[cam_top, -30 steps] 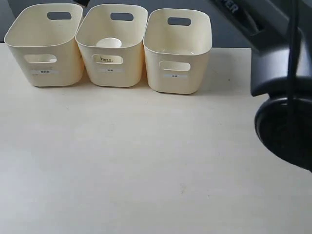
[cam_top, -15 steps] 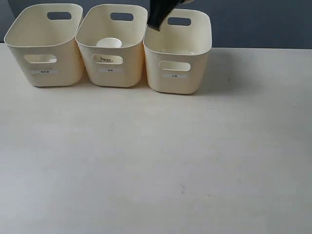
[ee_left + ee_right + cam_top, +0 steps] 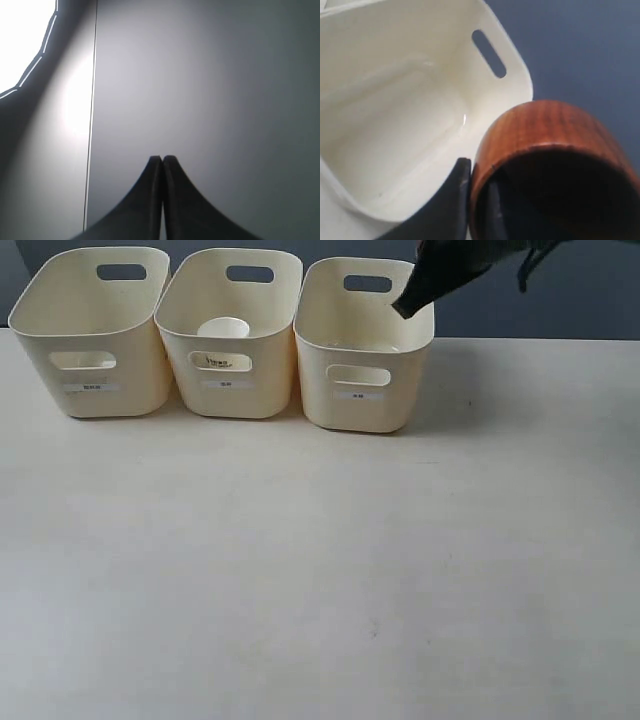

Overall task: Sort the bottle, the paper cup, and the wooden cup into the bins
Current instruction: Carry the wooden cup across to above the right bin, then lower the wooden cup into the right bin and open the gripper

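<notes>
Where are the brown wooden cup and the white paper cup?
wooden cup (image 3: 545,127), right wrist view, on its reddish outer wall.
paper cup (image 3: 223,328), exterior view, on its open rim inside the middle bin.

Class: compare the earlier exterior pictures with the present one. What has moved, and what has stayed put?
The dark right gripper has swung rightward, from the middle bin to above the right bin's far corner, clamped on the wooden cup. The three bins and the paper cup are unmoved.

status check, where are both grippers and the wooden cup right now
Left gripper shut, empty, facing a blank wall. Right gripper pinching the wooden cup by its rim, above the right bin. Paper cup in the middle bin. Nothing in the way.
</notes>
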Tool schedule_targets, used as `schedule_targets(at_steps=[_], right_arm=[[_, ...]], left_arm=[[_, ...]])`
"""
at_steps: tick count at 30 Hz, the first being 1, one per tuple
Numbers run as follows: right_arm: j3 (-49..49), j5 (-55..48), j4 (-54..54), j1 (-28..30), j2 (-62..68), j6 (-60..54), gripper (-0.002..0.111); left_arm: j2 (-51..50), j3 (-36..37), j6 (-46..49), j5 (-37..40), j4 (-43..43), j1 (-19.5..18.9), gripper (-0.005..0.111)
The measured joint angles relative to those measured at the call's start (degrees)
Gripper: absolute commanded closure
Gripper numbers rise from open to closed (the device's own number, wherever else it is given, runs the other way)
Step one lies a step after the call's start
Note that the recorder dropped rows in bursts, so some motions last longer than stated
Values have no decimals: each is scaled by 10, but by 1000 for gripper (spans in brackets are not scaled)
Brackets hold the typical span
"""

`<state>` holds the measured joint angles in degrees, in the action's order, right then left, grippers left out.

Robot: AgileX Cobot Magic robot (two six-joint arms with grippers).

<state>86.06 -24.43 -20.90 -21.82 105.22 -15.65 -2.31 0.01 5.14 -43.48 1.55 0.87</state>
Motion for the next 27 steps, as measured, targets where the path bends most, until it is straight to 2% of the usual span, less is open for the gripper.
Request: schedule_targets(at_steps=[9,22,27], right_arm=[[6,136,31,16,56,0,109],[153,125,74,28,185,5,109],[169,116,79,28,214,6,109]], left_arm=[[0,0,0,0,0,0,107],[0,0,0,0,0,0,107],[0,0,0,0,0,0,107]])
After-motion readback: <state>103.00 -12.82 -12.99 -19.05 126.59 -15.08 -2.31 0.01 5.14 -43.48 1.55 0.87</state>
